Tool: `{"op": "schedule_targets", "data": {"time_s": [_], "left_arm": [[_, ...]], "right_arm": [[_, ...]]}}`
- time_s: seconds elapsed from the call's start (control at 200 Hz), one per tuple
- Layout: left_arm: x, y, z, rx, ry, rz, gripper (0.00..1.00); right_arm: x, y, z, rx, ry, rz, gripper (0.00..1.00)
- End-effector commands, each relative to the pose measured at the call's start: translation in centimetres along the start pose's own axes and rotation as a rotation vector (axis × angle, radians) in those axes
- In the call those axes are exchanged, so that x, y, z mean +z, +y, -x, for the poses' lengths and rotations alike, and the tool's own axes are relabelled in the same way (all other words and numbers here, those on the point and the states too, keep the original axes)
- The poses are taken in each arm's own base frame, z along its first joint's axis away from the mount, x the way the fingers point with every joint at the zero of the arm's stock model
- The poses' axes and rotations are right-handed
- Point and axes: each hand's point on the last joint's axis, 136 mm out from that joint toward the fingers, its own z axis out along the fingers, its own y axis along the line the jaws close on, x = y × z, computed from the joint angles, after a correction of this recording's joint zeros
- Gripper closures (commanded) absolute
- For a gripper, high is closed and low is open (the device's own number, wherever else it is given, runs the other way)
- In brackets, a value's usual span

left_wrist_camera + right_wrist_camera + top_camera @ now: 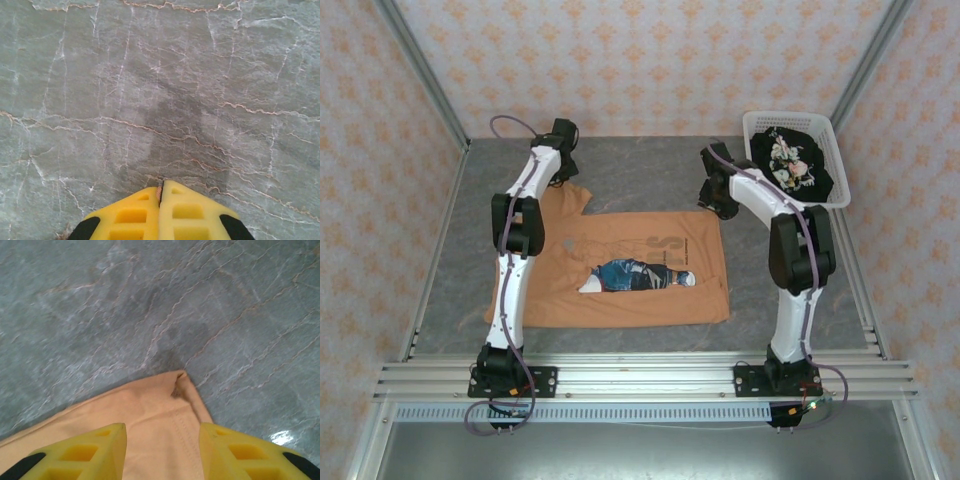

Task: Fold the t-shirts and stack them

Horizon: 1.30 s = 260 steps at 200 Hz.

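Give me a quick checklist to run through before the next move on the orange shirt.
1. Left gripper shut: ok.
2. Cloth caught in the left grip: cannot tell; a thin sliver sits at the tips.
3. Right gripper closed on the corner of the orange t-shirt: not ok, its jaws stand open astride the corner.
4. Orange t-shirt spread flat on the table: not ok, its near side is already folded over.
5. Black t-shirt out of the way in the basket: ok.
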Motion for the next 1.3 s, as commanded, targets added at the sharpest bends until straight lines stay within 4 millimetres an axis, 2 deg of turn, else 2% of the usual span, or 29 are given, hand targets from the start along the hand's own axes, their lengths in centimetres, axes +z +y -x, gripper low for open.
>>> {"op": "schedule_targets", "data": {"time_s": [0.0,0.28,0.46,0.691,0.786,0.931,1.046,1.191,1.296], "left_arm": [[-3.1,1.2,0.3,0.022,-0.002,0.042,1.0],[-6.4,1.9,0.9,0.036,-0.021,0.022,1.0],[-7.0,1.8,0.3,0.041,0.0,-0.007,1.0],[-7.5,1.6,0.0,0.042,0.015,-0.027,1.0],[-7.6,1.5,-0.2,0.04,0.021,-0.034,1.0],[-8.4,1.6,-0.3,0.029,0.029,-0.045,1.0],[-9.8,2.3,-0.3,0.018,0.025,-0.049,1.0],[-11.7,3.3,-1.2,0.013,0.049,-0.068,1.0],[-12.8,4.4,-2.6,0.01,0.086,-0.074,1.0]], "right_arm": [[0.7,-1.8,1.2,0.02,-0.022,-0.104,0.57],[3.4,-0.8,1.6,0.01,0.023,-0.117,0.62],[4.1,0.0,1.4,0.03,0.048,-0.091,0.64],[4.6,-0.7,0.6,0.038,0.075,-0.125,0.65],[4.9,-0.7,0.5,0.035,0.078,-0.124,0.7],[4.8,-0.6,0.8,0.038,0.07,-0.121,0.87],[4.4,-0.8,0.9,0.034,0.067,-0.133,1.0],[3.4,-0.5,1.5,0.033,0.046,-0.113,1.0],[2.4,-0.1,1.8,0.033,0.039,-0.087,1.0]]}}
